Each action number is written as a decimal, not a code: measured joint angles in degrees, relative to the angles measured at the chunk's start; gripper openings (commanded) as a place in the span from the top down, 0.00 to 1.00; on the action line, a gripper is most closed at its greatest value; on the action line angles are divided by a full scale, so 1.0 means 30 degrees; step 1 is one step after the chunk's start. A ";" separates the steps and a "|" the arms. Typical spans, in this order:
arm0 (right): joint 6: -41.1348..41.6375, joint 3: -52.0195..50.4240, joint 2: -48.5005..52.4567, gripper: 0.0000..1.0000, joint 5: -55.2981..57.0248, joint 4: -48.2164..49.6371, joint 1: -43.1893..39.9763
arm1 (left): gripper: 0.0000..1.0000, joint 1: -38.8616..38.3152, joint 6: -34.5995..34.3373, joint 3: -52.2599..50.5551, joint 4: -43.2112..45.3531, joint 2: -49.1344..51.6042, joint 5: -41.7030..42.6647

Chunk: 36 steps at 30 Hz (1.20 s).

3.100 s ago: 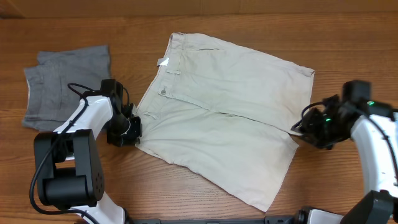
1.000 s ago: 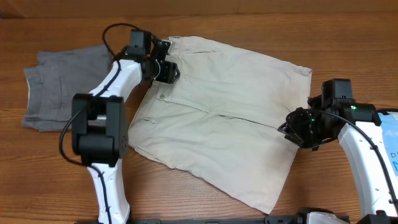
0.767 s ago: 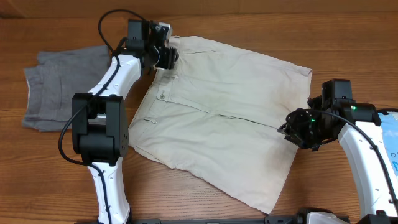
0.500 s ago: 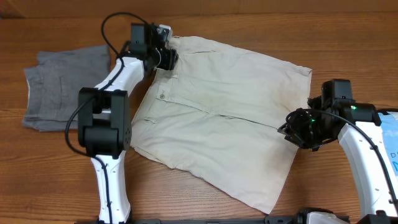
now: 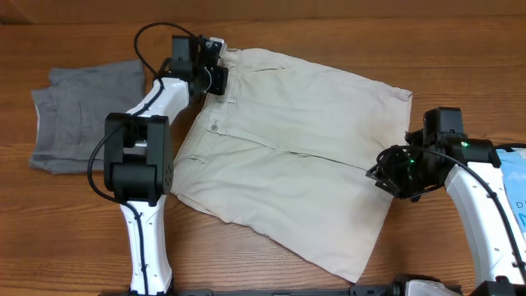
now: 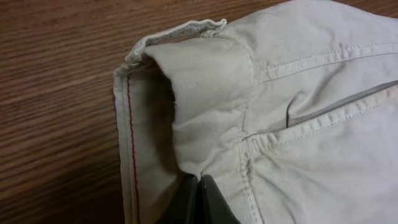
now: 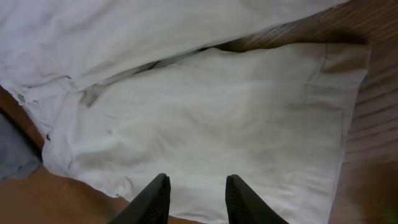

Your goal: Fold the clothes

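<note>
**While the shorts lie flat, one hand pinches the waistband**

Seen from where I stand, the wooden counter (image 5: 460,49) is taken up mostly by the beige shorts (image 5: 304,156). They lie spread out across the middle of it, with the waistband toward the left side and the two wide legs running out to the right. The cloth is mostly smooth, with a long crease between the legs.

Well apart from them, near the far left edge of the counter, sits a smaller pair of grey shorts (image 5: 78,111), roughly folded and touched by nothing.

The left arm (image 5: 140,156) reaches from the near edge up to the far corner of the waistband. Its left hand (image 5: 215,76) is on that corner. In the left wrist view the left hand (image 6: 198,183) has its dark fingers (image 6: 211,202) pressed together, pinching a fold of the beige cloth just beside the waistband seam, and the fabric above the pinch is humped up a little off the wood.

The right arm (image 5: 485,205) comes in from the right side, and its right hand (image 5: 393,177) sits at the right edge of the shorts, where the nearer leg ends. From its own camera the right hand (image 7: 196,186) has its fingers (image 7: 155,199) partly spread, with pale cloth showing in the gap. Whether they touch the cloth I cannot tell.

A button (image 5: 215,127) shows on the waistband, and a line of red stitching (image 6: 130,137) runs along the turned-out edge beside the pinched corner.
</note>
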 measured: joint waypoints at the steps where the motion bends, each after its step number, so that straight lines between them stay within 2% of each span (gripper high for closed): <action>1: 0.0015 -0.0160 0.0000 0.65 0.0022 0.0350 -0.0007 | 0.96 0.0153 0.0000 0.0007 -0.0109 -0.0015 0.0284; 11: 0.0138 -0.0627 0.0182 0.60 0.1282 0.3067 -0.0007 | 0.96 0.1974 -0.0066 0.0007 -0.0831 -0.1129 0.1428; 17: 0.0386 -0.0743 0.2244 0.61 0.2812 0.3169 -0.0007 | 0.96 0.2849 -0.0583 0.0007 -0.1115 -0.1188 0.2142; 19: 0.0430 -0.1013 0.3220 0.69 0.2987 0.3439 0.0000 | 0.96 0.2987 -0.0721 0.0007 -0.1246 -0.1188 0.2339; 25: 0.0481 -0.2346 0.6186 0.83 0.3279 0.4226 0.0000 | 0.96 0.3177 -0.0954 0.0007 -0.1756 -0.1195 0.2922; 26: 0.0568 -0.2324 0.6331 0.83 0.3235 0.4226 -0.0044 | 0.96 0.3198 -0.0998 0.0007 -0.1843 -0.1202 0.2980; 29: 0.0641 -0.2535 0.6302 0.96 0.3126 0.4648 -0.0109 | 0.96 0.3279 -0.1005 0.0007 -0.1996 -0.1341 0.3002; 36: 0.1953 -0.2696 0.6288 0.96 0.3213 0.4568 -0.0146 | 0.96 0.3832 -0.0998 0.0007 -0.3351 -0.2521 0.0357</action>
